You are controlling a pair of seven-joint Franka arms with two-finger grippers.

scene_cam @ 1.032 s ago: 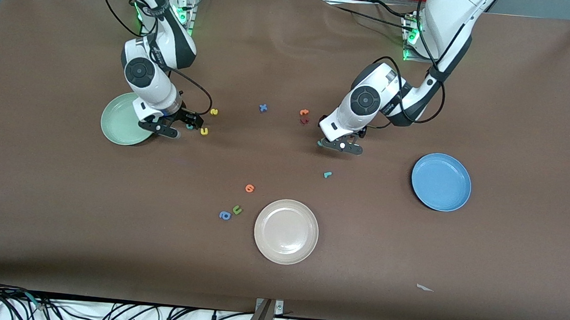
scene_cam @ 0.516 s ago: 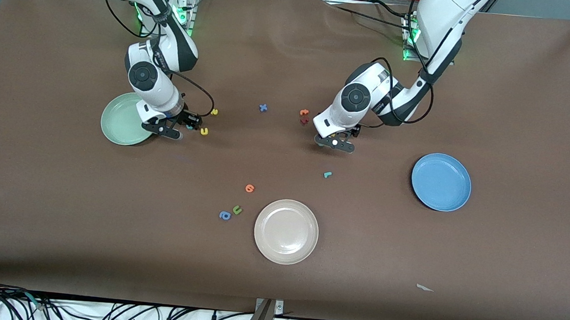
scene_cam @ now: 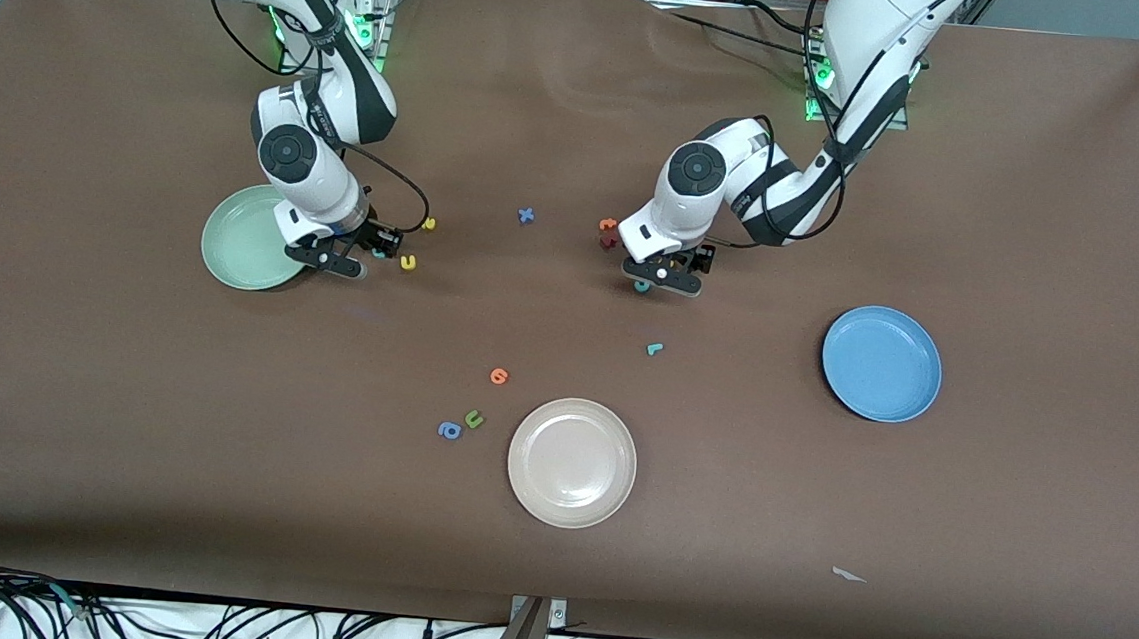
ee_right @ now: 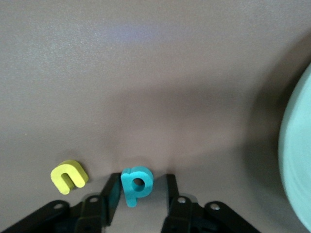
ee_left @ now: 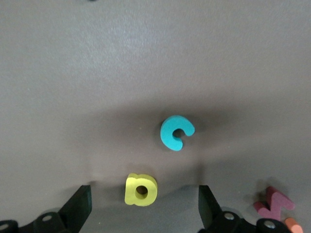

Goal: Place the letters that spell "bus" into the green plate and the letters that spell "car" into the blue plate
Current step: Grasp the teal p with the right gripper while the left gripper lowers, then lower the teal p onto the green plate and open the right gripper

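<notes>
Right gripper (ee_right: 138,191), jaws closing around the teal "b" (ee_right: 135,184); left gripper (ee_left: 145,206), jaws spread over the yellow "a" (ee_left: 141,189).

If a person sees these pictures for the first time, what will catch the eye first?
Most striking are the two white arms bent low over the brown table: the right gripper closes around a teal "b" beside the green plate, and the left gripper stands open over a yellow "a" with a teal "c" close by. Next come the blue plate toward the left arm's end and the beige plate nearest the front camera.
</notes>
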